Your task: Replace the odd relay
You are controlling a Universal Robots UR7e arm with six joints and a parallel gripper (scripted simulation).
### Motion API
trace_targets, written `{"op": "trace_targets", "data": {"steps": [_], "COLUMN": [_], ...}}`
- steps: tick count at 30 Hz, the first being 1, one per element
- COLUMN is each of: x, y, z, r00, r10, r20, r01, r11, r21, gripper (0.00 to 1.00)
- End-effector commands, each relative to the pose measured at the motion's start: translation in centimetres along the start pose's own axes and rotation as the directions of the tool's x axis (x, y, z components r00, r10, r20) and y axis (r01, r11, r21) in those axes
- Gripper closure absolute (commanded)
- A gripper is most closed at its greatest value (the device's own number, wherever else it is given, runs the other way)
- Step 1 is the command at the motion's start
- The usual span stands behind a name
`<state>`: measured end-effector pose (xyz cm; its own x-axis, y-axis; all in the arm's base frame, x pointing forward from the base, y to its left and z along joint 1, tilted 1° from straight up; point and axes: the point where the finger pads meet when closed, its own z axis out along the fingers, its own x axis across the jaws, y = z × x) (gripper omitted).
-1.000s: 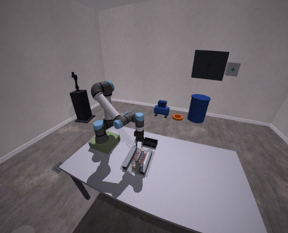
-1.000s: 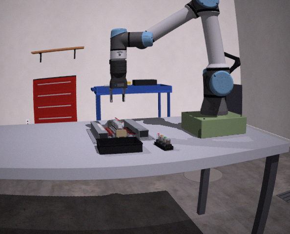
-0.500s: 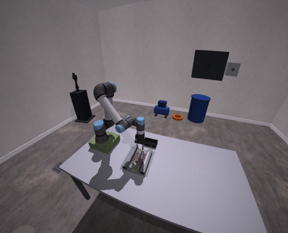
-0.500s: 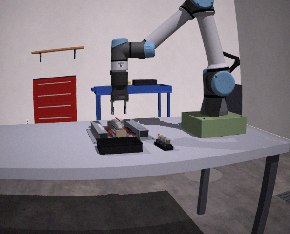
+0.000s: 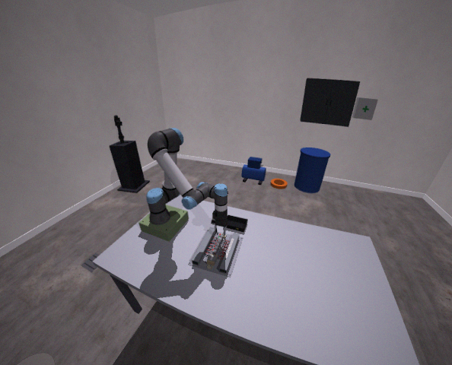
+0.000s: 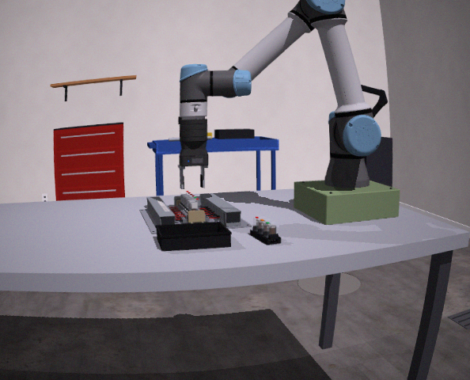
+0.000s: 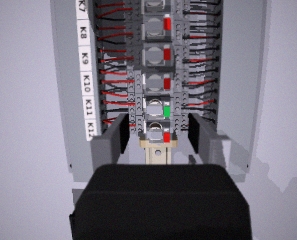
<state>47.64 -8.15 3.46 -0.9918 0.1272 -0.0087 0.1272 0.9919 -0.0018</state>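
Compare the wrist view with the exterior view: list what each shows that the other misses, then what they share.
Wrist only: the label strip reading K7 to K12, and one green test button among red ones.
Exterior only: the black tray, the spare relays in their holder, the green base.
Both: the open gripper above the relay row, holding nothing.

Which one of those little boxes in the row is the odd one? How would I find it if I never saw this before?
Look at the grey table and find the wired panel under the open gripper. Down its middle runs a row of small relays beside labels like K10 and K11. The odd relay, second from the near end by K11, has a green button; every other one in view is red.
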Motion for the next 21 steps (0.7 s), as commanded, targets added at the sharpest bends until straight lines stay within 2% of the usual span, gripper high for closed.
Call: {"op": "trace_targets", "data": {"steps": [1,8,21], "x": [-0.06,-0.03,-0.03], "y": [0.0,-0.3,-0.33], "z": [-0.02,-0.74,-0.8], "r00": [1.0,1.0,1.0], "r10": [0.0,0.0,0.0], "r20": [0.002,0.002,0.002], "r01": [0.0,0.0,0.0], "r11": [1.0,1.0,1.0], "r21": [0.001,0.0,0.001], "gripper": [0.0,0.0,0.0]}}
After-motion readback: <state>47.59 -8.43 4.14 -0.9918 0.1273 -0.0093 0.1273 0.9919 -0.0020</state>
